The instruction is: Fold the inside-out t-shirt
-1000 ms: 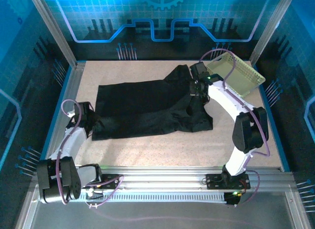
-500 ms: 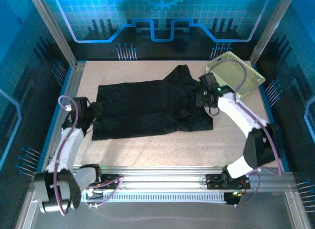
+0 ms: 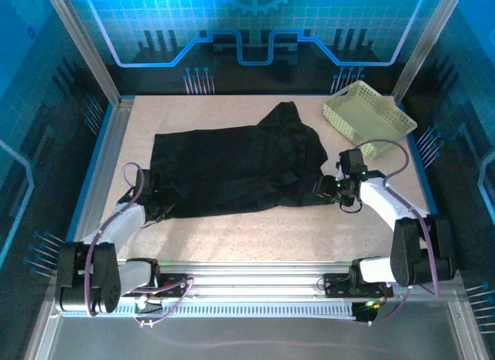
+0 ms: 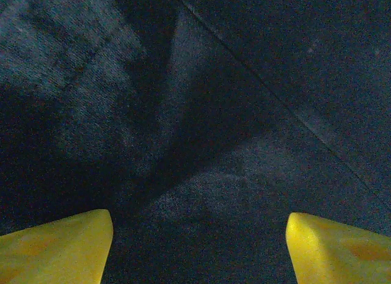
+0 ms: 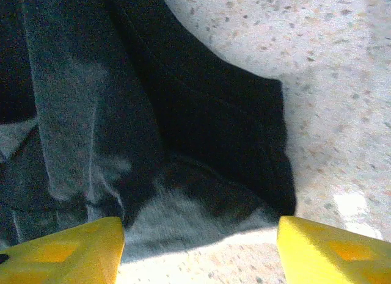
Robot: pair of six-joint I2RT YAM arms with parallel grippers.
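Black t-shirt (image 3: 232, 170) spread flat mid-table (image 3: 255, 228). Left gripper (image 4: 198, 235) over shirt's 8 o'clock corner, right gripper (image 5: 201, 241) over 4 o'clock corner. Both spread wide, holding nothing, likely placed to pinch near edge for fold.

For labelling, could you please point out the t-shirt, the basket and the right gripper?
t-shirt (image 3: 232, 170), top external view, middle of its body.
basket (image 3: 370, 118), top external view, its lattice floor.
right gripper (image 5: 200, 235), right wrist view, midway between its fingertips.
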